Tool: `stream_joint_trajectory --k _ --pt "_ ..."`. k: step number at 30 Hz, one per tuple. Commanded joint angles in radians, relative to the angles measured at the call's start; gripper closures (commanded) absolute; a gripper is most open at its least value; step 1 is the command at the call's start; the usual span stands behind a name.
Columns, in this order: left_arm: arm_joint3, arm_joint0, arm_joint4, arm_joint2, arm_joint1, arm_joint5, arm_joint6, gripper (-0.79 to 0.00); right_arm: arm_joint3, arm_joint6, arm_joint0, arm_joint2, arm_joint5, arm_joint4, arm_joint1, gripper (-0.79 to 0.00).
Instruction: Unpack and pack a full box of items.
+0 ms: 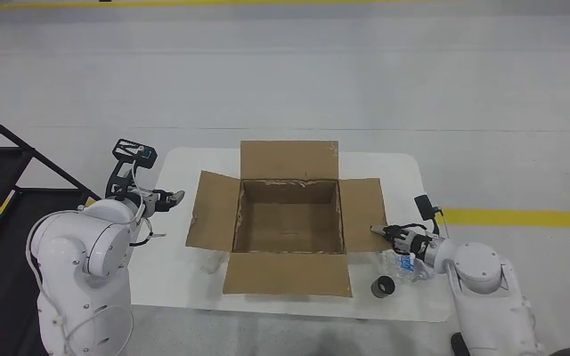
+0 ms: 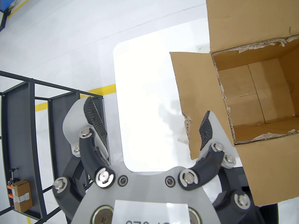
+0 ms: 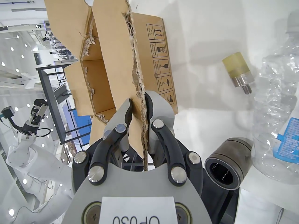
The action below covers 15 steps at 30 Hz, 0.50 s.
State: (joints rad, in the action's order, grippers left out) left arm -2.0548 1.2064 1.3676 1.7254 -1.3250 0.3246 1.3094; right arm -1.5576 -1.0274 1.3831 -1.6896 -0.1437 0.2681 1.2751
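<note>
A brown cardboard box (image 1: pixel 288 216) stands open in the middle of the white table (image 1: pixel 178 169), its four flaps spread out and its bare bottom showing. My right gripper (image 3: pixel 139 108) is shut on the torn edge of the box's right flap (image 1: pixel 365 205); from above, the right gripper (image 1: pixel 385 232) sits at that flap's outer end. My left gripper (image 2: pixel 149 127) is open with nothing between its fingers, just off the left flap (image 2: pixel 198 89). From above, the left gripper (image 1: pixel 171 198) hangs over the table's left side.
Beside the box's right side lie a clear plastic bottle (image 3: pixel 273 108), a dark metal sleeve (image 3: pixel 227 162) and a yellowish cylinder with a metal stud (image 3: pixel 237 71). A black rack (image 2: pixel 23 129) stands off the table's left edge, holding a small carton (image 2: pixel 21 195).
</note>
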Motion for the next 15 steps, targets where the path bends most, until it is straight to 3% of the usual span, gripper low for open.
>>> stream_joint_trajectory --k 1,15 --pt "0.0 0.0 0.0 0.0 0.0 0.0 0.0 -0.785 -0.019 -0.01 0.007 -0.012 0.002 -0.004 -0.005 0.0" --pt "0.0 0.0 0.0 0.0 0.0 0.0 0.0 -0.785 -0.183 -0.045 0.083 -0.07 0.014 0.032 -0.039 0.0"
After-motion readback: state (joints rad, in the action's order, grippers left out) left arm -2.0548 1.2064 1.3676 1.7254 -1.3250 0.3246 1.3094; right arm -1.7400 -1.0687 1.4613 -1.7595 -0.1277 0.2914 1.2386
